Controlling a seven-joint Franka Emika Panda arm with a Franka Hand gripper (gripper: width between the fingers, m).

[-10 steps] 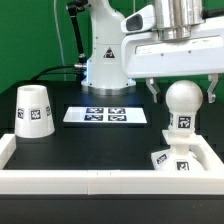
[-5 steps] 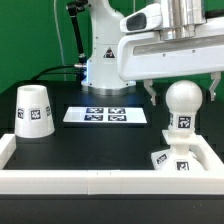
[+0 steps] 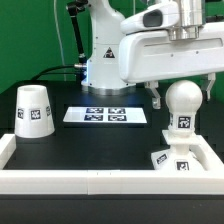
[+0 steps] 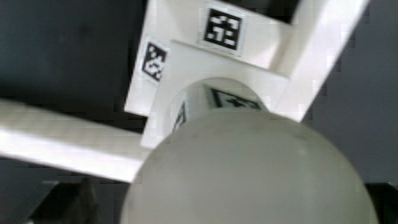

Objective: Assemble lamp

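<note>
Lamp bulb [image 3: 182,100] stands upright on the square base [image 3: 170,160], at the exterior view's right, inside the corner of the white frame [image 3: 100,182] that borders the black table. The gripper [image 3: 183,96] hangs around the ball of the bulb with its fingers [image 3: 157,97] spread wide, one on each side of the ball. A small gap shows between each finger and the white surface, so nothing is pinched.

In the wrist view the round ball [image 4: 231,165] fills the lower middle of the picture, with the tagged base [image 4: 222,45] beyond it.

The arm reaches in from behind, its hand pointing straight down over the bulb.

The shade [image 3: 34,110] stands well apart, at the exterior view's left, with its narrow end up. The marker board [image 3: 105,115] lies flat between the shade and the bulb.
</note>
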